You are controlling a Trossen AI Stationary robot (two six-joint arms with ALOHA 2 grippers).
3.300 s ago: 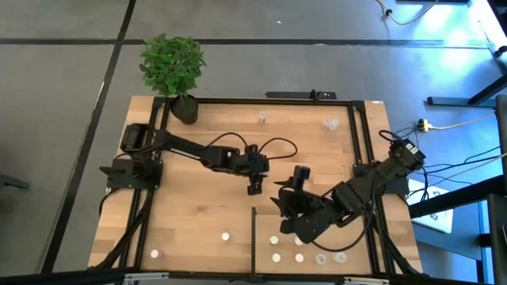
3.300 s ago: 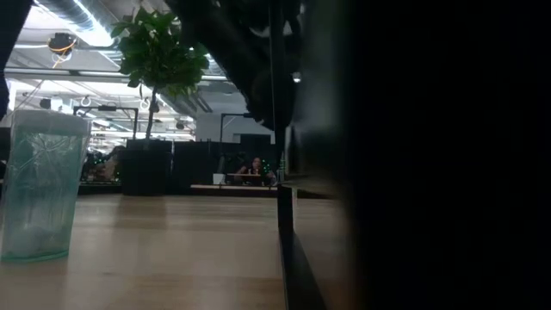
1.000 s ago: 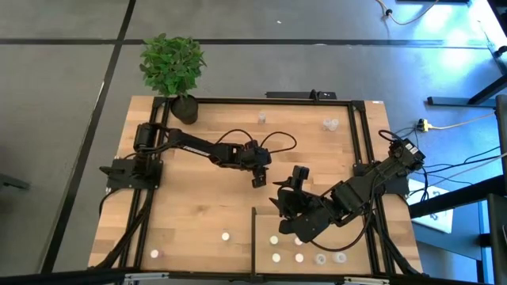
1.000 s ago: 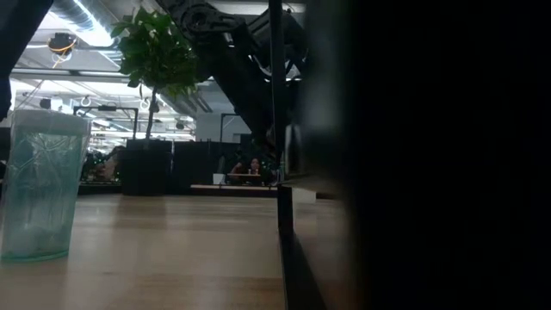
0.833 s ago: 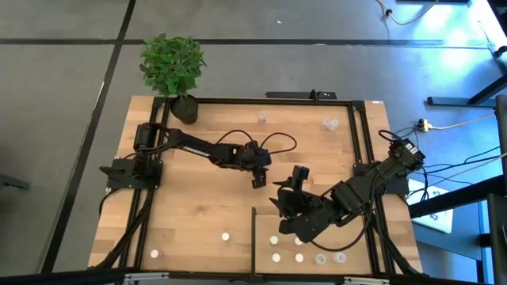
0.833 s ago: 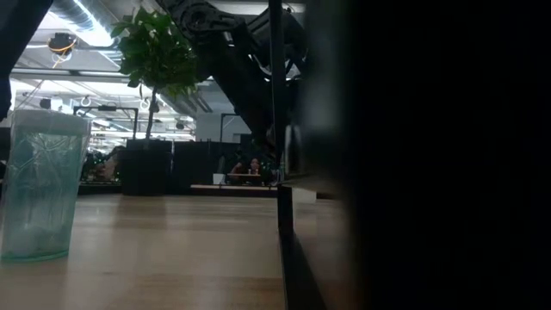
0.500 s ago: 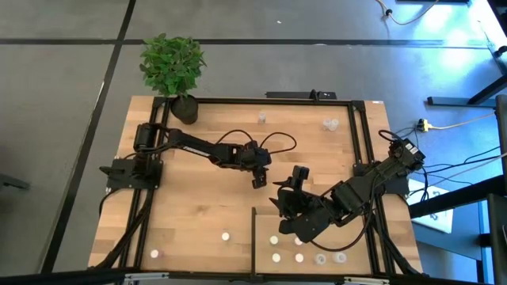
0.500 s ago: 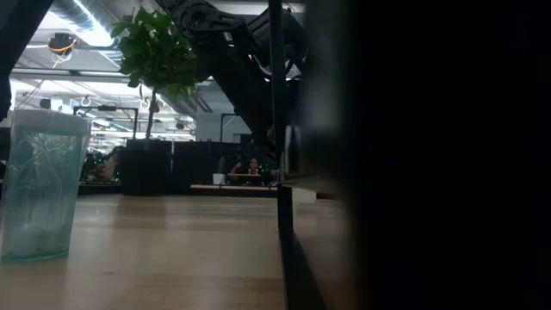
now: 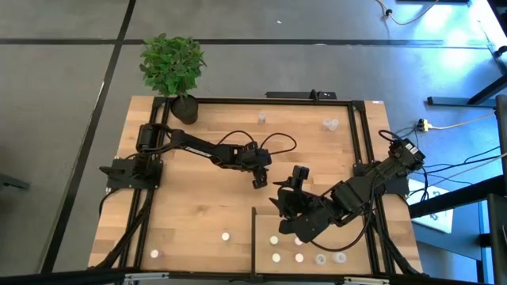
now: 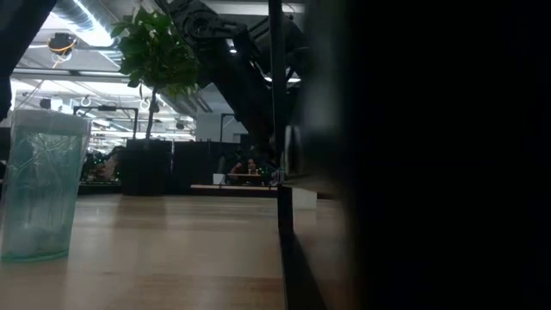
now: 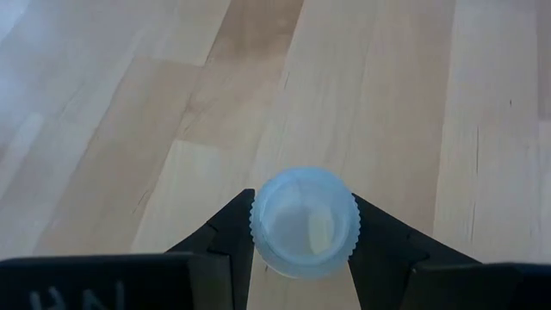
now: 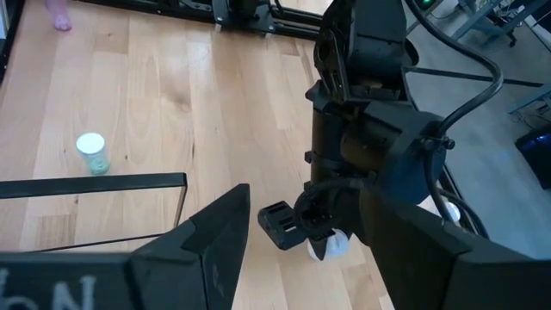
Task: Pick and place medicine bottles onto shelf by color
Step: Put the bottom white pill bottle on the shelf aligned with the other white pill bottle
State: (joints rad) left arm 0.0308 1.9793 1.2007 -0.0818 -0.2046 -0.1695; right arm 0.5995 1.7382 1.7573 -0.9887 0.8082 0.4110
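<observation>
I see the left hand [image 9: 258, 181] mid-table [image 9: 190, 206], fingers clamped on a white-capped bottle [image 11: 306, 222] sitting dead between them; right hand [image 9: 283, 203] at its 4 o'clock, part-open, empty.

White-cap bottle [image 11: 306, 222] gripped in left end effector [image 9: 258, 181] mid-table; others on table [image 9: 348, 247].

The left gripper [image 11: 306, 226] has its 2 dark fingers [image 11: 225, 234] closed against opposite sides of 1 medicine bottle [image 11: 306, 221], seen from straight above its round, ridged, pale translucent cap. A small yellowish shape shows through the cap, but what it is cannot be told. Beyond the bottle lies the planked wooden tabletop [image 11: 362, 95], its boards in lighter and darker tan tones running away from the gripper.
</observation>
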